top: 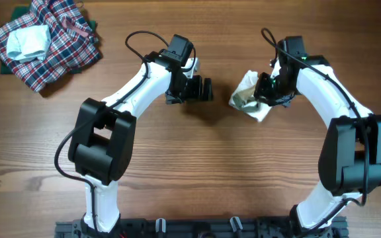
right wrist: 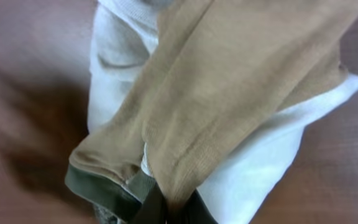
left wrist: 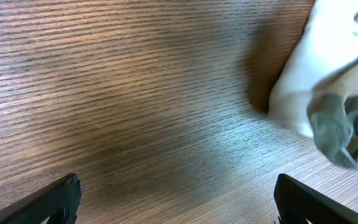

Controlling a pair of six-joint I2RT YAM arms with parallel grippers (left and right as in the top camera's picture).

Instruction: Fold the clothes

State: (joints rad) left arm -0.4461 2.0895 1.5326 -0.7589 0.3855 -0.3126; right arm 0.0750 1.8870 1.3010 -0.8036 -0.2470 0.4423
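Note:
The clothes [top: 249, 96] are one small white garment with tan parts and a green hem, bunched on the table right of centre. My right gripper [top: 264, 92] is shut on a tan fold of the clothes [right wrist: 229, 87], the cloth pinched between its dark fingers [right wrist: 154, 208]. My left gripper [top: 207, 89] stands open just left of the garment, with bare wood between its fingers [left wrist: 61, 199]. In the left wrist view the clothes [left wrist: 328, 81] lie at the upper right, apart from that gripper.
A red-blue-white plaid cloth heap [top: 51, 46] lies at the far left corner with a pale folded piece [top: 28, 41] on it. Both white arms arch in from the table's near edge.

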